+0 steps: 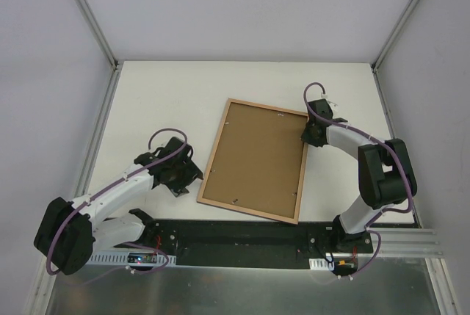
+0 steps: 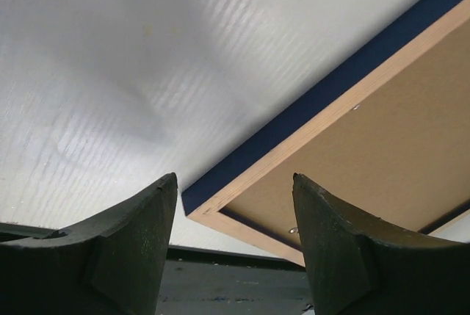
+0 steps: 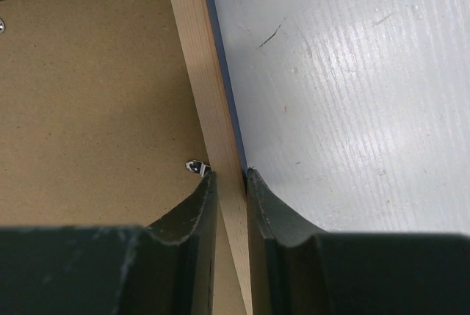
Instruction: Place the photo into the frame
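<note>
Though clamped at upper right by the closed right pincer (image 3: 229, 183), probably for steadying: frame (image 3: 210, 109), back-up at picture centre on bench (image 1: 169, 102), brown backing board (image 1: 253, 161) inside. Left pincer (image 2: 235, 179) agape near lower-left corner, empty. Photo unseen.

White table (image 1: 169, 95) w/ the frame (image 1: 214, 150) lying back-up on it, brown backing board (image 1: 255, 157) filling its opening. Frame's long edge sits btwn right gripper (image 1: 305, 137) fingers. Its near corner is just beside left gripper (image 1: 194, 176), not touching.
</note>
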`<action>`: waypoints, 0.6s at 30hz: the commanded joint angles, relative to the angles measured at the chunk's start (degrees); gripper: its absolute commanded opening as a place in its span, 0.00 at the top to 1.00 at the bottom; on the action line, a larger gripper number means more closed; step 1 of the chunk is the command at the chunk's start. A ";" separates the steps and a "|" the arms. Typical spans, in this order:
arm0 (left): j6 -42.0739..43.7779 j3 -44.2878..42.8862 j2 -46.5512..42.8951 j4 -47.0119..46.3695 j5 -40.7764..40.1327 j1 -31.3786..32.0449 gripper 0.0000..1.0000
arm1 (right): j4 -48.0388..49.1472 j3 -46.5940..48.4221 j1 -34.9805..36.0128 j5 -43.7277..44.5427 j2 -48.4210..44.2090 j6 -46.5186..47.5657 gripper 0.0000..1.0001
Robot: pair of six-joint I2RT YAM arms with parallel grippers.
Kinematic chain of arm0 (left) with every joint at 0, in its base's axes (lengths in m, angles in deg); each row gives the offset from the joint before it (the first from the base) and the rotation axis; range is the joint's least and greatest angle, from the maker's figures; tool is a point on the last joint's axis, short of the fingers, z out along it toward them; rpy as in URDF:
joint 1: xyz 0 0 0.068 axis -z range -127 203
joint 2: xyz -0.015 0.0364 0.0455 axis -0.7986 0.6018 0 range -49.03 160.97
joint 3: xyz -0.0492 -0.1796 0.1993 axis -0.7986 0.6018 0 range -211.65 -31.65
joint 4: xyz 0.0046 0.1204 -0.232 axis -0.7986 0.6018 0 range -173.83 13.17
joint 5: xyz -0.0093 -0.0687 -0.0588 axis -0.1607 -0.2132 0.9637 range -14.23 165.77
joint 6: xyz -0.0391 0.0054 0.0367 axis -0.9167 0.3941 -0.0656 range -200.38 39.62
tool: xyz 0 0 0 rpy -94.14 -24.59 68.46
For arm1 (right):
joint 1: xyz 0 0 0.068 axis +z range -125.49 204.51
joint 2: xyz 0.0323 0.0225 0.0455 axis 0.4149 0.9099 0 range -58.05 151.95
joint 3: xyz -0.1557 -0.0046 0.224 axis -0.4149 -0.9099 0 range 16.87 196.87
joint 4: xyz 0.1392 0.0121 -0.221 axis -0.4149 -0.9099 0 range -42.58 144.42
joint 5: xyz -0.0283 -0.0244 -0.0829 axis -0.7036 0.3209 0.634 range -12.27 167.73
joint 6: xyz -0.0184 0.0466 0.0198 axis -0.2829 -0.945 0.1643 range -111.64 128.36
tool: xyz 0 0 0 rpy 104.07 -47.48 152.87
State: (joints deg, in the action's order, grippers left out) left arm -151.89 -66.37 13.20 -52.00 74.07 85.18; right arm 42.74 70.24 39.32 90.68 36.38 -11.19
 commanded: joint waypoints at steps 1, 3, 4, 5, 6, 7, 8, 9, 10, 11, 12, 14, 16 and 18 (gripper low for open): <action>-7.94 3.34 -3.17 2.09 0.55 2.52 0.37 | -0.98 -2.03 -0.39 1.82 -0.22 -2.95 0.99; -9.44 4.13 -3.70 2.09 0.55 3.84 0.37 | -0.62 -2.12 -0.48 1.46 -0.13 -2.86 0.99; -9.79 4.22 -3.62 2.09 0.64 4.37 0.37 | -0.71 -2.04 -0.39 1.29 0.05 -2.95 0.99; -10.32 4.40 -3.70 2.09 0.64 5.07 0.37 | -0.80 -1.95 -0.39 1.29 0.22 -2.86 0.99; -10.58 4.48 -3.79 2.09 0.90 5.69 0.37 | -0.71 -1.77 -0.39 1.03 0.23 -2.86 0.99; -10.93 4.49 -3.79 2.09 0.82 6.31 0.37 | -0.71 -1.68 -0.39 0.94 0.23 -2.69 0.99; -11.37 4.57 -3.88 2.18 0.73 7.01 0.38 | -0.80 -1.60 -0.48 0.94 0.31 -2.69 0.99; -11.98 4.83 -4.05 2.18 0.73 7.88 0.38 | -0.97 -1.42 -0.39 0.94 0.31 -2.60 0.99; -12.95 5.18 -4.40 2.18 0.73 8.42 0.39 | -1.06 -1.42 -0.48 1.11 0.31 -2.42 0.99; -13.65 5.45 -4.41 2.27 0.55 9.03 0.40 | -1.06 -1.33 -0.48 1.03 0.23 -2.42 0.99; -14.18 5.80 -4.41 2.35 0.55 9.56 0.41 | -1.24 -1.16 -0.39 1.02 0.23 -2.33 0.99; -14.80 6.07 -3.88 2.35 0.55 10.44 0.41 | -1.33 -0.98 -0.39 0.76 0.14 -2.16 0.99; -15.68 6.16 -2.92 2.35 0.55 11.40 0.41 | -1.24 -0.89 -0.39 0.67 0.22 -2.25 0.99; -16.56 5.98 -2.04 2.27 0.29 12.63 0.41 | -1.24 -0.81 -0.39 0.50 0.23 -2.16 0.99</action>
State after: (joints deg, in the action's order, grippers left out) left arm -162.97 -60.68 9.95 -51.78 74.33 95.83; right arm 43.29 69.80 39.32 90.70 36.19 -11.59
